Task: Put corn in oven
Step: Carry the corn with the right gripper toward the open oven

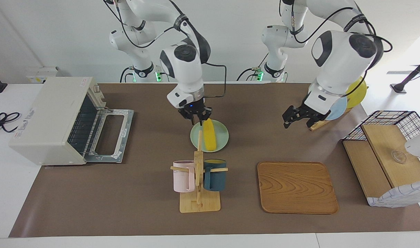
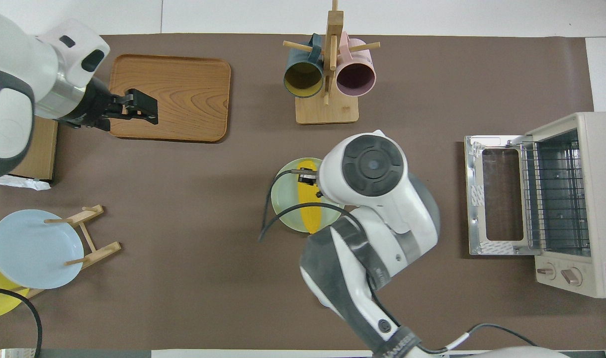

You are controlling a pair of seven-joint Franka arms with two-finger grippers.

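Observation:
The corn [image 1: 208, 136] lies flat on a pale green plate [image 1: 222, 132] in the middle of the table; it also shows in the overhead view [image 2: 311, 218]. My right gripper [image 1: 200, 120] is in the air above the corn, fingers open. In the overhead view the right arm covers a small part of the plate [image 2: 282, 199]. The oven [image 1: 48, 120] stands at the right arm's end of the table, its glass door [image 1: 110, 137] dropped open and the wire rack showing [image 2: 556, 199]. My left gripper [image 1: 297, 121] waits open and empty in the air over the wooden tray.
A wooden mug rack [image 1: 199, 201] with a pink mug [image 1: 183, 175] and a dark blue mug [image 1: 215, 175] stands just farther from the robots than the plate. A wooden tray [image 1: 297, 187], a plate rack with a blue plate [image 1: 337, 107] and a wire basket [image 1: 389, 119] lie toward the left arm's end.

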